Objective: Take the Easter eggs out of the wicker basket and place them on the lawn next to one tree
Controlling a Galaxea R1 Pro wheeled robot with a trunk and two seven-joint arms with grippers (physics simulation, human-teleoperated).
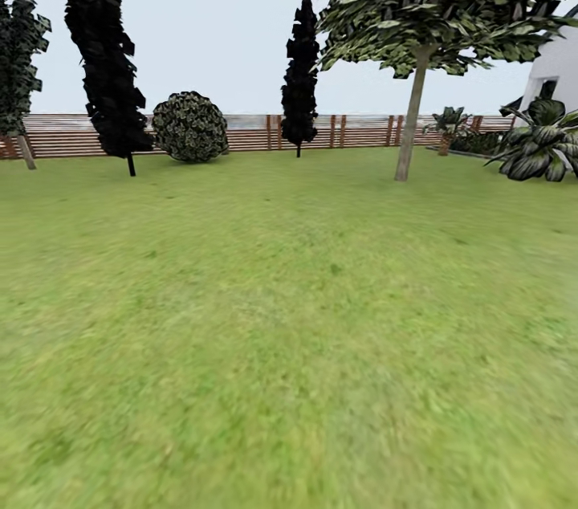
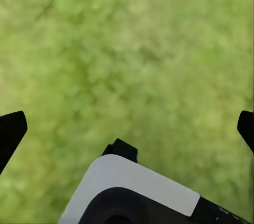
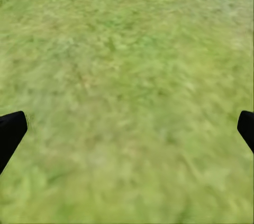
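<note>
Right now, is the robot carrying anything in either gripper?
No. The left gripper and right gripper are both open, with bare lawn showing between the fingertips.

1. The lawn (image 1: 281, 316) is spreading wide, flat and patchy green through the garden.
2. The tree (image 1: 413, 103) is standing upright at the lawn's far right, its leafy canopy spreading broadly.

I count 1 tree (image 1: 411, 120) w/ a smooth grey-brown trunk, 2 dark narrow conifers (image 1: 106, 59) (image 1: 300, 75), 1 round bush (image 1: 190, 127), 1 fence (image 1: 249, 132) along the back. Far left edge, prob. 1 more leafy tree (image 1: 18, 51), cut off. Right side: 1 big broad-leaf plant (image 1: 542, 141), 1 small palm (image 1: 447, 124), 1 white house (image 1: 558, 63) corner.
</note>
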